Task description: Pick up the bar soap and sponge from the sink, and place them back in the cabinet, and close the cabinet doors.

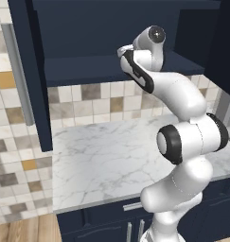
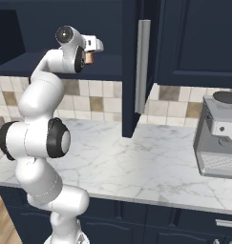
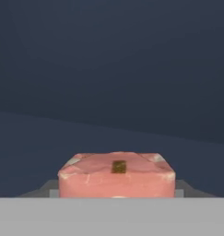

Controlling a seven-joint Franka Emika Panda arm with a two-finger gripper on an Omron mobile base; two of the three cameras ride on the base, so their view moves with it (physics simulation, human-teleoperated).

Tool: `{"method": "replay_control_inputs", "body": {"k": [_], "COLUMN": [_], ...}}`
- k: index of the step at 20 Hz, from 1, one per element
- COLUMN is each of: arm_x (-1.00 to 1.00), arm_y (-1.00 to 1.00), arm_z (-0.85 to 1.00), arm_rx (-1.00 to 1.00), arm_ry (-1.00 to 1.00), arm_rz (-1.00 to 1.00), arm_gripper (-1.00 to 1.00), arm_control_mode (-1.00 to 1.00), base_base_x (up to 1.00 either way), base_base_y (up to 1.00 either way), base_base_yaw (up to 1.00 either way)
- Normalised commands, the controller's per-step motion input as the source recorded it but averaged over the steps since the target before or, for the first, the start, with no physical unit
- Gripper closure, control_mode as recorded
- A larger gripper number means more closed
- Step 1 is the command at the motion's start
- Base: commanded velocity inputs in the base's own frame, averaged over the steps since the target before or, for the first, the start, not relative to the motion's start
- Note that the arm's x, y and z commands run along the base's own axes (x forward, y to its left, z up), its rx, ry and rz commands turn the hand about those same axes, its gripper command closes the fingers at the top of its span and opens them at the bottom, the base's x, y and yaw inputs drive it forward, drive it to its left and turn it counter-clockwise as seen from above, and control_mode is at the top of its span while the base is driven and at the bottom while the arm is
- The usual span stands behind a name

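Soap: the flat orange-pink bar soap (image 3: 117, 177) with whitish corners and a small brown mark on top sits low in the centre of the hand view; in the right base view it is a small orange patch (image 2: 90, 57) at the hand, upper left of the frame.
Hand: the two-finger gripper (image 2: 93, 51) is clamped on the soap, whose sides run out to the grey finger tips at the bottom of the hand view.
Cabinet: the dark navy-blue wall cabinet (image 1: 111, 28) stands open; the hand reaches in at the level of its shelf (image 1: 83, 68).
Doors: one tall navy door panel (image 1: 29, 71) with a silver bar handle (image 1: 14, 71) stands edge-on at the left of the left base view; the other door (image 2: 131, 66), with its handle (image 2: 142, 66), stands at the centre of the right base view.
Hidden: in the left base view the white arm (image 1: 182, 142) covers the hand and soap.
Hard to tell: whether the soap touches the shelf.
Around: white marble counter (image 2: 146, 167), tiled backsplash (image 1: 88, 104), grey coffee machine (image 2: 217, 136) at right edge.
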Motion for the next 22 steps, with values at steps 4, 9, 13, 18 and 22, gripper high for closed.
{"method": "replay_control_inputs", "body": {"k": [4, 9, 13, 18, 22], "arm_x": [0.27, 0.22, 0.19, 0.11, 0.01], "arm_y": [0.05, 0.04, 0.0, 0.0, 0.0], "arm_z": [-0.02, -0.05, -0.08, -0.14, -0.16], "arm_rx": [0.0, 0.0, 0.0, 0.0, 0.0], "arm_ry": [0.05, 0.06, 0.03, -0.01, -0.05], "arm_rz": [0.0, 0.0, 0.0, 0.0, 0.0], "arm_gripper": [1.0, 1.0, 1.0, 1.0, 1.0], "arm_control_mode": [-1.0, -1.0, -1.0, -1.0, -1.0], "base_base_x": [0.0, 0.0, 0.0, 0.0, 0.0], "base_base_y": [0.0, 0.0, 0.0, 0.0, 0.0], "base_base_yaw": [0.0, 0.0, 0.0, 0.0, 0.0]}}
